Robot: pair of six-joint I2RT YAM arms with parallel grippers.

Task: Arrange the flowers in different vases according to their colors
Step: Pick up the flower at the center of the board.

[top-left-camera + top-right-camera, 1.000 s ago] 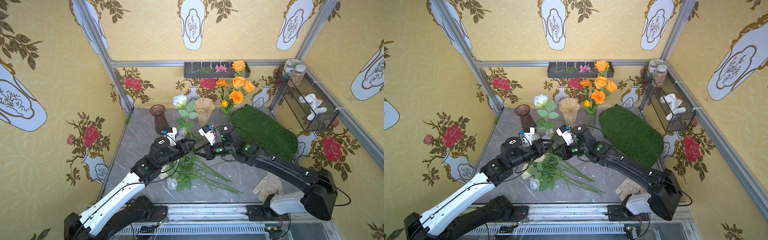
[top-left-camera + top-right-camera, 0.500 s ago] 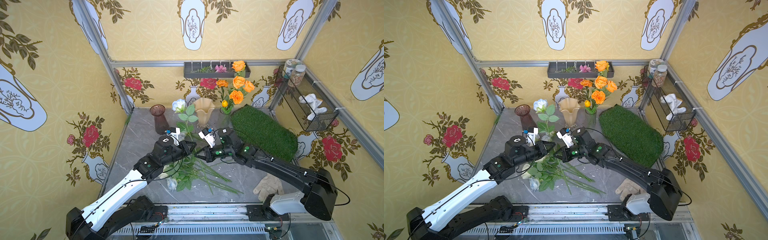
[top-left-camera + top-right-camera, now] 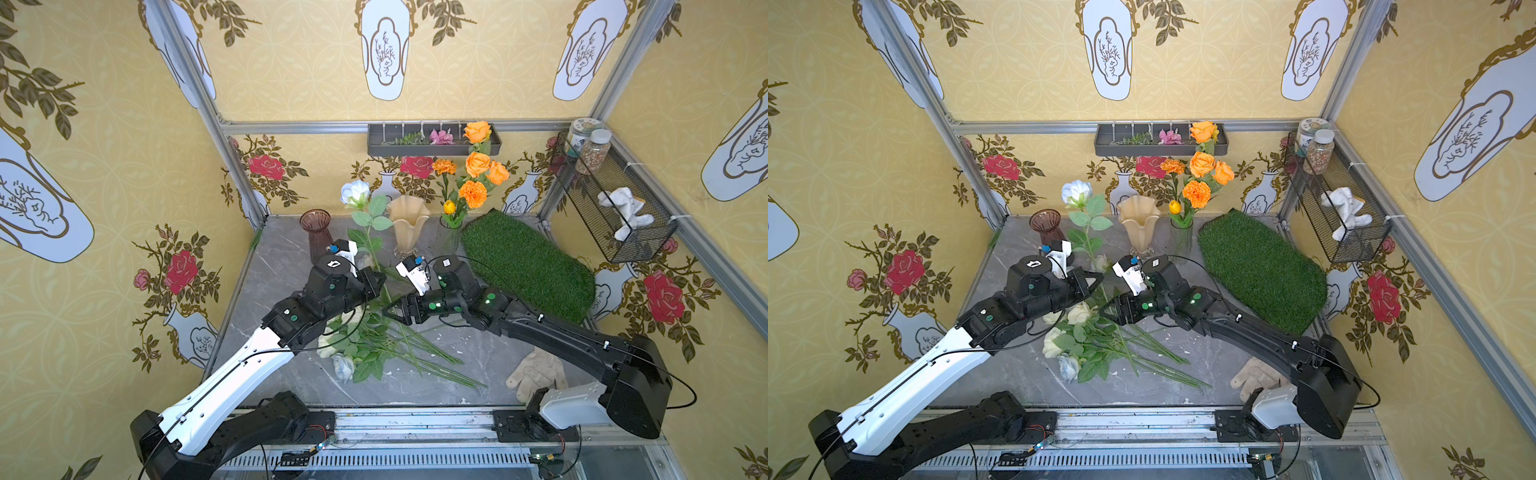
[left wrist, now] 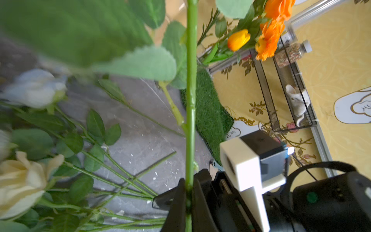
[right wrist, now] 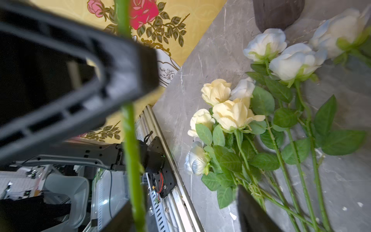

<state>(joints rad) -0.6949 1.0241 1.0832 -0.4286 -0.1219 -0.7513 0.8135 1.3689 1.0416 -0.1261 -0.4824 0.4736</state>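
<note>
Pinching the green stem of a pale blue rose around the middle with the left gripper. Bloom up high, stem nearly straight up. Just beside it, on the other side of the stem, the right gripper, jaws apart. Under both, on the gray table, a pile of cream and pale blue roses lying flat. At the back, in a row: a purple-brown vase, a cream vase, then a clear vase full of orange flowers. Next to that, a green grass mat.
</note>
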